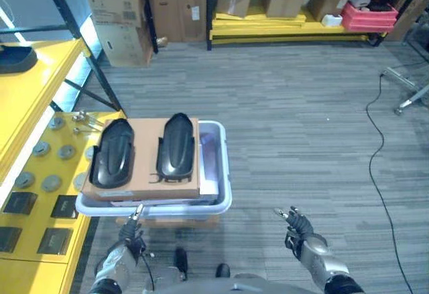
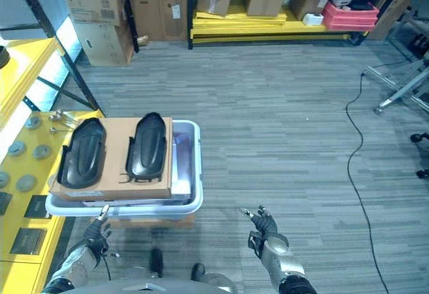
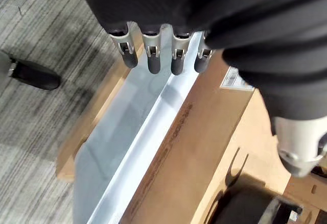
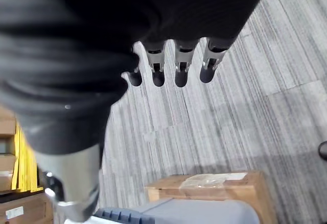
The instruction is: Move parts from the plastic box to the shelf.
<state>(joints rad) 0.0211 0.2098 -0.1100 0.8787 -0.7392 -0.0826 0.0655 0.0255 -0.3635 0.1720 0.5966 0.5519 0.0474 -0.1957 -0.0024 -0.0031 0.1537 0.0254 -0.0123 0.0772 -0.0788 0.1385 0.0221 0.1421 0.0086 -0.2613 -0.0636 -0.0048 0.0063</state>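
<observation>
A pale plastic box [image 1: 226,173] stands on a low cardboard box [image 4: 214,188] just ahead of me. A cardboard box [image 1: 144,173] lies across its top and carries two black moulded parts [image 1: 112,153] [image 1: 176,145] side by side. To its left is the yellow shelf [image 1: 30,96], whose lower level holds round grey parts [image 1: 51,183] and flat black squares [image 1: 65,205]. My left hand [image 1: 132,237] hovers just below the box's near rim [image 3: 148,137], fingers [image 3: 153,55] straight and holding nothing. My right hand [image 1: 297,227] hangs open over the floor, to the right of the box.
Stacked cardboard boxes [image 1: 120,19] stand at the back left. A yellow rack [image 1: 301,36] along the far wall holds boxes and a red tray [image 1: 369,16]. A metal stand's legs [image 1: 409,93] reach in at the right. Grey floor lies between.
</observation>
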